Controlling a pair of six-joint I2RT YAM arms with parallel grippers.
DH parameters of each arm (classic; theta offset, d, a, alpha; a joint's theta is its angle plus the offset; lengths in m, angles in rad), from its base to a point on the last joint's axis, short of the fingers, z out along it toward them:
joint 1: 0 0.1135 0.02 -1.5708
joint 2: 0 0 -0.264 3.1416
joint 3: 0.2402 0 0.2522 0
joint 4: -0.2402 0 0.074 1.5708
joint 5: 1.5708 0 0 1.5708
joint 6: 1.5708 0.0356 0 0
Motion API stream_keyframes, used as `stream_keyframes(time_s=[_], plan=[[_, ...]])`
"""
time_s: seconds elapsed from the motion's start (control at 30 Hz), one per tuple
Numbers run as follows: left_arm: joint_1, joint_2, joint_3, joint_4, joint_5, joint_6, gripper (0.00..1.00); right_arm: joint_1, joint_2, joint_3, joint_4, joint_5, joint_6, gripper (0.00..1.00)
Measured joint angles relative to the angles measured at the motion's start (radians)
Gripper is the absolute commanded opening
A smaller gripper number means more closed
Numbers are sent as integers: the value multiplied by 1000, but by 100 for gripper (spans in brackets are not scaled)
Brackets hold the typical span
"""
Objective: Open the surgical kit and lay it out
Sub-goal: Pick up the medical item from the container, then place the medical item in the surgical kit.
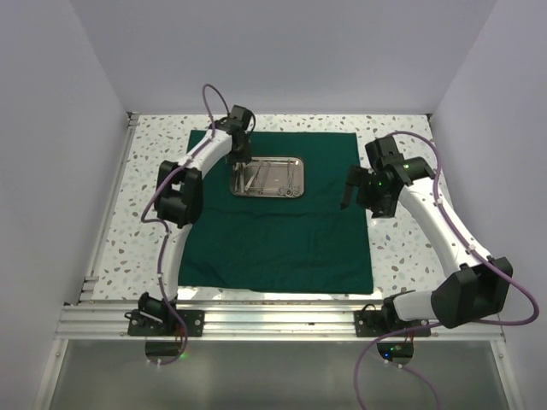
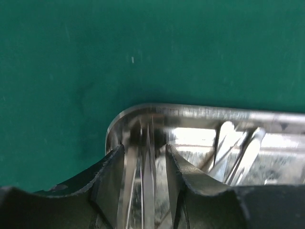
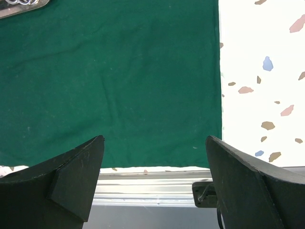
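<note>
The green cloth [image 1: 282,239] lies spread flat on the speckled counter [image 1: 145,205], filling the middle of the top view. The steel tray [image 1: 267,176] sits on its upper middle, long axis running left to right in the frame. In the tray lie thin steel instruments [image 1: 278,179], side by side and mostly crosswise in it (too small there to name each one).

The left tool [image 1: 239,166] reaches down into the tray's left end. Its wrist view shows what the top view cannot: the fingers [image 2: 109,176] are narrowly spread on either side of a slim steel piece [image 2: 145,167], perhaps tweezers, by the tray's rounded corner [image 2: 116,126].

The right tool [image 1: 346,198] hangs at the cloth's right edge, spread wide and holding nothing. Its own view shows the cloth's edge meeting the bare counter [image 3: 262,86].
</note>
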Motion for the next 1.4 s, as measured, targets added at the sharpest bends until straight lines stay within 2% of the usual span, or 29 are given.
stream_keyframes(time_s=[0.2, 0.23, 0.6, 1.03, 1.3, 1.4], plan=[[27, 63, 109, 8, 31, 12, 33, 0, -5, -2, -5, 4, 3, 91], [29, 68, 117, 10, 36, 14, 29, 0, -5, -2, -5, 5, 4, 91], [33, 86, 130, 16, 64, 29, 0, 0, 47, -2, -2, 7, 8, 91], [38, 56, 130, 12, 112, -7, 0, 0, 61, -2, 11, 6, 6, 91], [44, -135, 128, -13, 191, -90, 0, 0, 65, -2, 21, -2, -8, 91], [24, -270, 27, 1, 198, -123, 0, 0, 65, 0, 23, -1, -20, 91]])
